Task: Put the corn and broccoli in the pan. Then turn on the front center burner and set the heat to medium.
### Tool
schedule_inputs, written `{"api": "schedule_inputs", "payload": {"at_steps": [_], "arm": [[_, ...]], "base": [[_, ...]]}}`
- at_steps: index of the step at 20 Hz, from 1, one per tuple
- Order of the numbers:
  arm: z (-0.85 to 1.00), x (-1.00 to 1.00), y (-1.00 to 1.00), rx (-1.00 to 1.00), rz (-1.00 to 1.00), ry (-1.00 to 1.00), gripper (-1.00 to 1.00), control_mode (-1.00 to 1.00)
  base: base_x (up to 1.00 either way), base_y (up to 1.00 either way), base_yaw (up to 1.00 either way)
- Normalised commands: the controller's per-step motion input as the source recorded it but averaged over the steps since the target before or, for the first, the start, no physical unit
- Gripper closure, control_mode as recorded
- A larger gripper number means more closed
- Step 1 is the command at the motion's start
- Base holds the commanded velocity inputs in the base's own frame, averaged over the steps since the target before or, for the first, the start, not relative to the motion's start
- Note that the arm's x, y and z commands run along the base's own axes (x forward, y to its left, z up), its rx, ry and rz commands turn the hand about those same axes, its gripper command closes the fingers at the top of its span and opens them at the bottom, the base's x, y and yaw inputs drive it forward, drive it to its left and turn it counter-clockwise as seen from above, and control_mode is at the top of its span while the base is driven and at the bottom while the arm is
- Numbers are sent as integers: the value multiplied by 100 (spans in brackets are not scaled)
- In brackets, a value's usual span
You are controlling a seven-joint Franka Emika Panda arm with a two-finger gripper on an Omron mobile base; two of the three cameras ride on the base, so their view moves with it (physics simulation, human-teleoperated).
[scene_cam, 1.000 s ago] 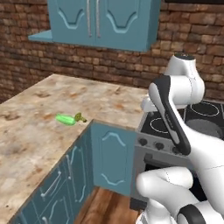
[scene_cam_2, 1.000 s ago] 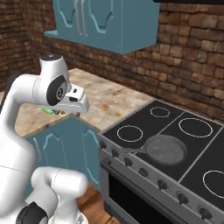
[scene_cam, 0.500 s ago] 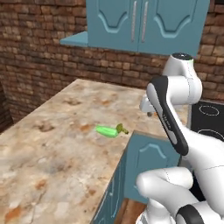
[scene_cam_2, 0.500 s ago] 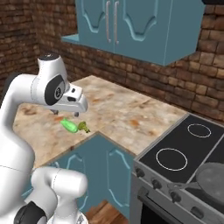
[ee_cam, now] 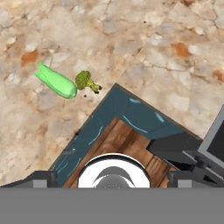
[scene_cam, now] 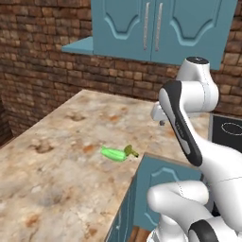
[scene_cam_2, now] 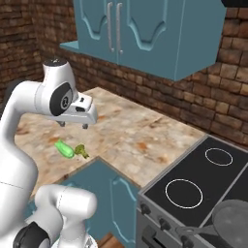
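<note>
The speckled stone table (scene_cam: 56,156) is seen running up to the black cooktop (scene_cam_2: 193,179), on whose front center burner the dark pan (scene_cam_2: 232,224) is set. The end effector (scene_cam_2: 72,123) is held above the table with nothing gripped, its jaws spread wide. The corn (scene_cam: 114,154) is laid near the table's inner corner edge, and the broccoli (scene_cam: 130,151) is placed just beside one of its ends.

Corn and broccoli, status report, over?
Pincer open, empty, above counter. Corn and broccoli side by side on counter. Pan on stove, empty.
</note>
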Motion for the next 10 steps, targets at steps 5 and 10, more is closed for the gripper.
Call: {"api": "schedule_inputs", "payload": {"at_steps": [5,10], "arm": [[0,0,0,0,0,0,-100,100],[0,0,0,0,0,0,-100,100]], "base": [[44,0,0],[67,0,0]]}}
